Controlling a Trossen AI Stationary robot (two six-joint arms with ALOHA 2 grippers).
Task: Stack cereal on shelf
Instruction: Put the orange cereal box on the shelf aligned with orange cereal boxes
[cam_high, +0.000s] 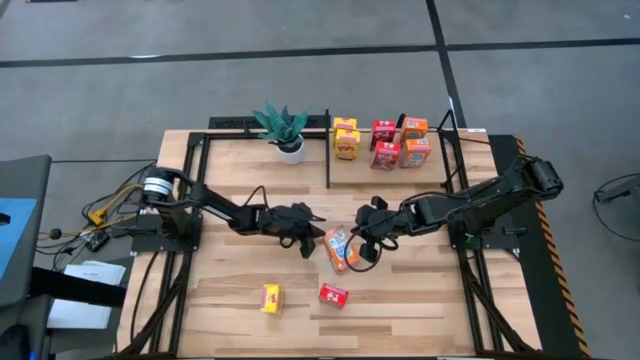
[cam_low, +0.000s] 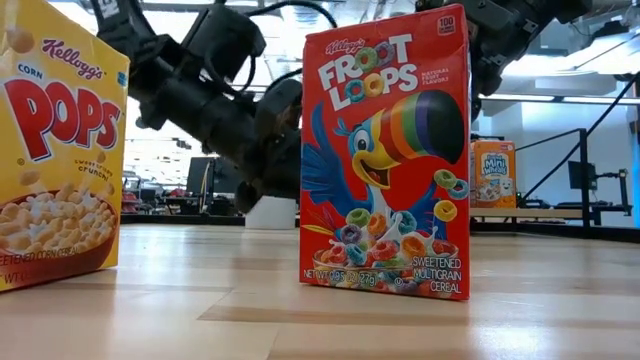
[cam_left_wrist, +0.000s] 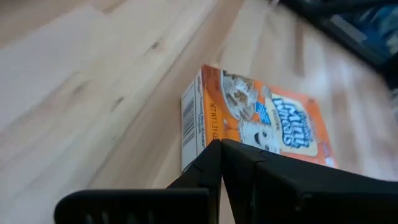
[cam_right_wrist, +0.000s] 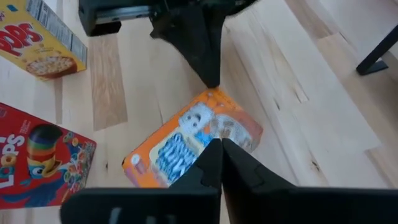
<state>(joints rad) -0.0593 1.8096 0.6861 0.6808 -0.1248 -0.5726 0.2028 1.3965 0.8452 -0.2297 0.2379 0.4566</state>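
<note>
At table centre: orange Mini-Wheats cereal box (cam_high: 340, 249) lying flat, front up.

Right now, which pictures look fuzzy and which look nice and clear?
Low view: the Froot Loops box up front is sharp, while the arms and room behind are soft, with bright window glare. Left wrist view: the orange Mini-Wheats box and table look smeared. High view: even light, everything clear.

Corn Pops box (cam_low: 55, 150) cut off at the low view's left edge. Mini-Wheats box (cam_left_wrist: 261, 121) partly hidden behind closed jaws in the left wrist view, its far end blurred. Froot Loops box (cam_right_wrist: 37, 158) cropped in the right wrist view. Shelf boxes' (cam_high: 385, 143) print too small to read from above.
</note>
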